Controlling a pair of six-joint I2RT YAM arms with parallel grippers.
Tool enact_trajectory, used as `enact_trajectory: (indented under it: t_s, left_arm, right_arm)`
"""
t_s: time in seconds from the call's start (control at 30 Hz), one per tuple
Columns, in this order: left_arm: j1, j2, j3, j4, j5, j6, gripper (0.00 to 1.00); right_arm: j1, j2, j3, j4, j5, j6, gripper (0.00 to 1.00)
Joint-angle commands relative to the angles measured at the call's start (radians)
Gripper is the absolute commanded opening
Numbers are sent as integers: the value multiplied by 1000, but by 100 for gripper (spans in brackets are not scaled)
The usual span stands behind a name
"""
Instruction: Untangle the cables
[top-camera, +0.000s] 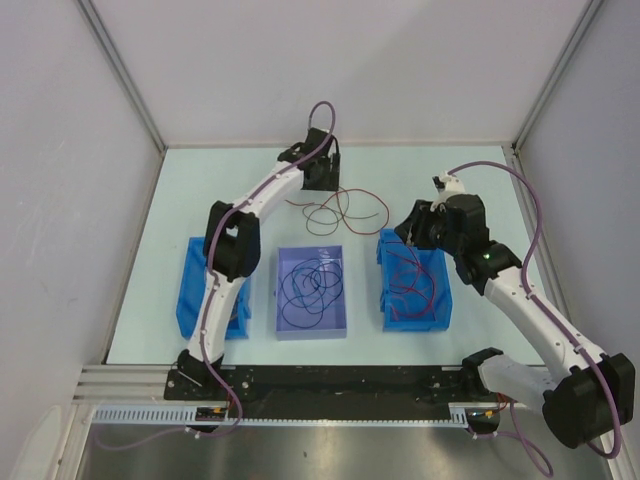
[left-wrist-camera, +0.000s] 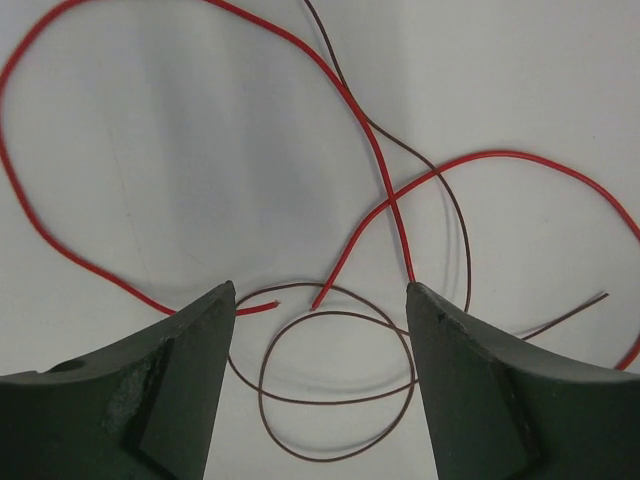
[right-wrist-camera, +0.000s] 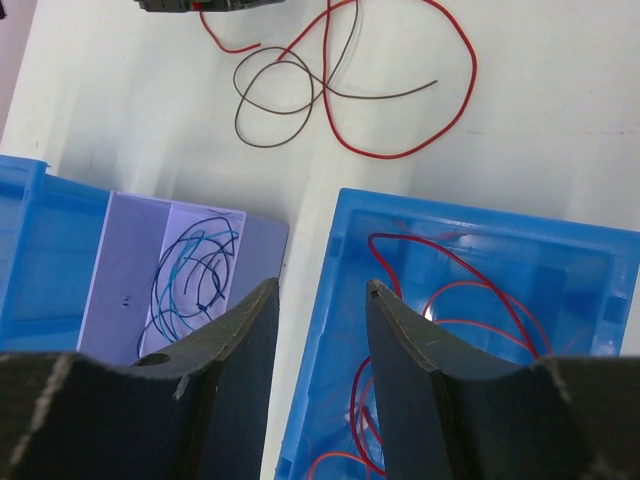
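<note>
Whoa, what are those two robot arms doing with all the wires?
They are sorting a tangle of wires. The left gripper hovers open over a red wire and a brown wire looped across each other on the table. The right gripper, open and empty, hangs above the right blue bin, which already holds red wires. Dark wires lie in the purple tray in the middle.

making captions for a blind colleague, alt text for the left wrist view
A red wire and a brown wire lie crossed in loose loops on a white table, seen between the two dark fingers of the open, empty left end effector.
</note>
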Motion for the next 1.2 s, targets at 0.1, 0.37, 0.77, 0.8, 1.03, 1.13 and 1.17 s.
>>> enact_trajectory:
  t_s: [0.1, 0.37, 0.77, 0.8, 1.03, 1.13, 1.17]
  left_arm:
    - [-2, 57, 56, 90, 111, -16, 72]
    - [-8, 121, 108, 113, 177, -20, 69]
    - [-25, 213, 207, 26, 93, 55, 57]
    - [-26, 213, 207, 20, 57, 61, 54]
    - [-28, 224, 208, -38, -79, 110, 18]
    - [-22, 222, 205, -57, -153, 128, 6]
    - [-8, 213, 201, -66, -167, 133, 4]
  right_arm:
    - [-6, 1, 50, -3, 9, -28, 45]
    - [-9, 2, 50, -14, 17, -33, 44]
    - [-23, -4, 50, -28, 20, -42, 44]
    - [-23, -2, 50, -27, 22, -42, 43]
    - [-26, 8, 50, -11, 2, -30, 43]
    - [-27, 13, 50, 0, -7, -24, 43]
    - [-29, 13, 50, 1, -10, -20, 43]
